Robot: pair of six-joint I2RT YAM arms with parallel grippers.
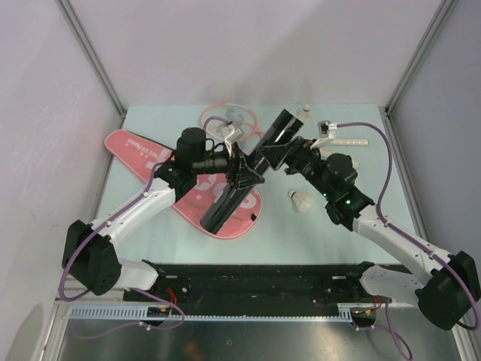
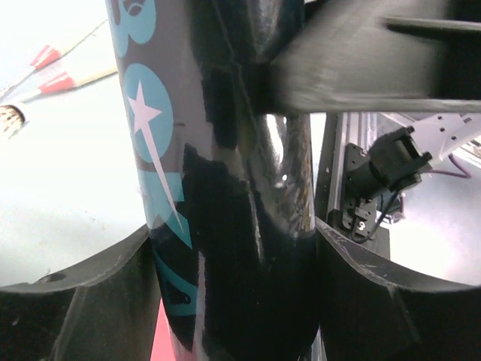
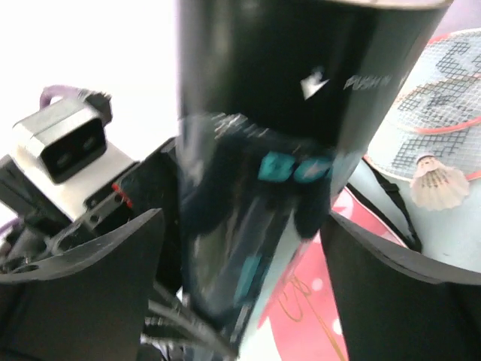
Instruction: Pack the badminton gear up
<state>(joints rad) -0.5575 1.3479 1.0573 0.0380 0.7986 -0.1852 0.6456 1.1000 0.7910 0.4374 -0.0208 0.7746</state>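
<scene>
A dark tube [image 1: 225,209] with teal lettering lies slanted over the pink bag [image 1: 143,150], its open end toward the back. My left gripper [image 1: 244,179] is shut on the tube's middle; in the left wrist view the tube [image 2: 225,150] fills the gap of the left gripper [image 2: 231,235] and touches both fingers. My right gripper [image 1: 291,156] straddles the upper part of the tube [image 3: 285,75]; the right gripper [image 3: 242,218] stands open with a gap at its left finger. Pink-framed rackets [image 1: 225,116] lie at the back. One shuttlecock [image 1: 301,201] rests right of the bag.
Another shuttlecock [image 1: 305,113] stands at the back edge beside a white racket handle [image 1: 349,141]. In the right wrist view a shuttlecock [image 3: 440,180] lies by the racket strings [image 3: 443,83] and the bag [image 3: 353,301]. Enclosure walls bound the table [image 1: 323,241].
</scene>
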